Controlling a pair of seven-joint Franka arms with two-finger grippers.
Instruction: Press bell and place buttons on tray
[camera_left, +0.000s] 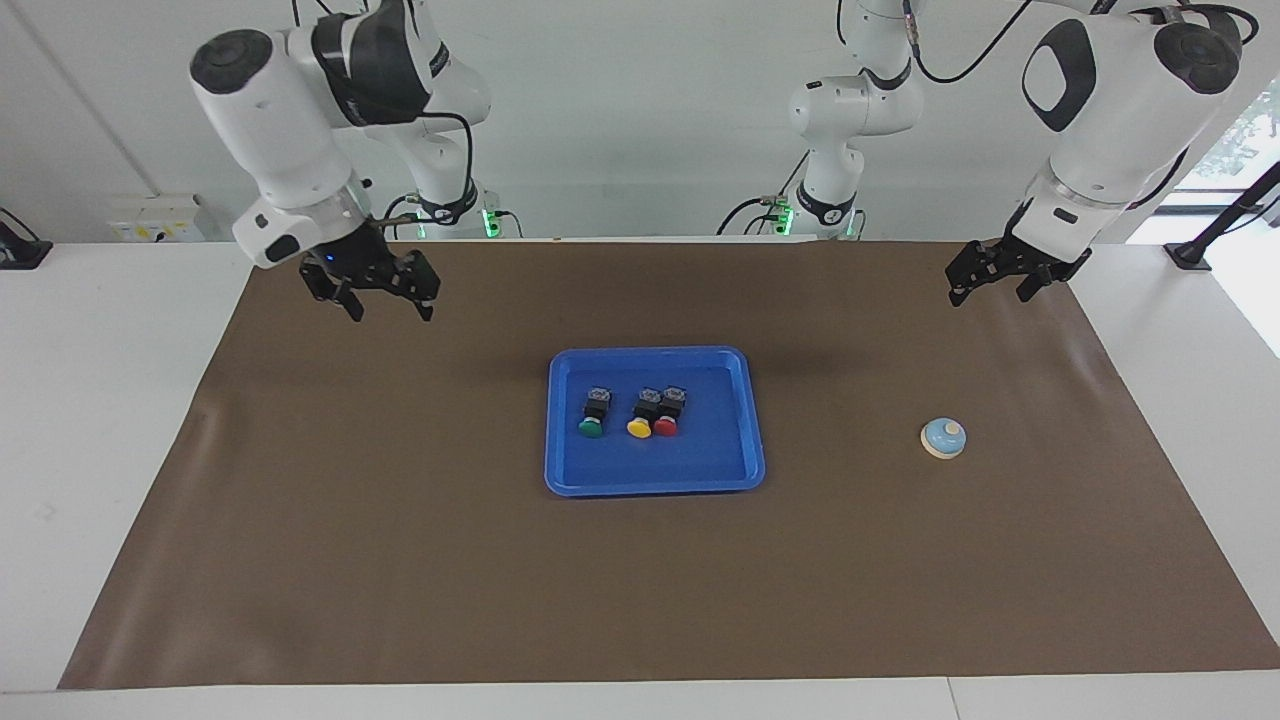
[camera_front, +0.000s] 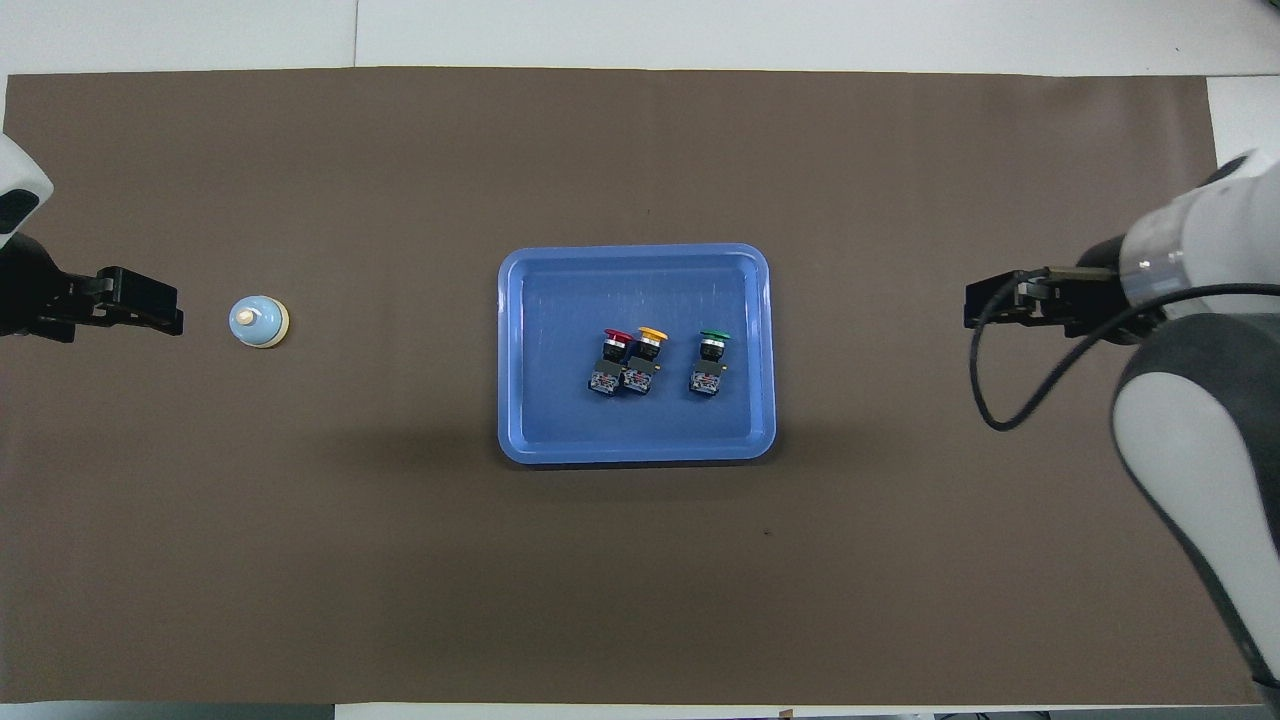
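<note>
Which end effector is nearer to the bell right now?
Left. The left end effector hangs over the mat at the bell's end of the table; the right end effector is raised over the mat past the tray.

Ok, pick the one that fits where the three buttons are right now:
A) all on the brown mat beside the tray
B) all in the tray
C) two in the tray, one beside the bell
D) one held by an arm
B: the green button, yellow button and red button all lie inside the blue tray; the bell sits alone on the mat.
</note>
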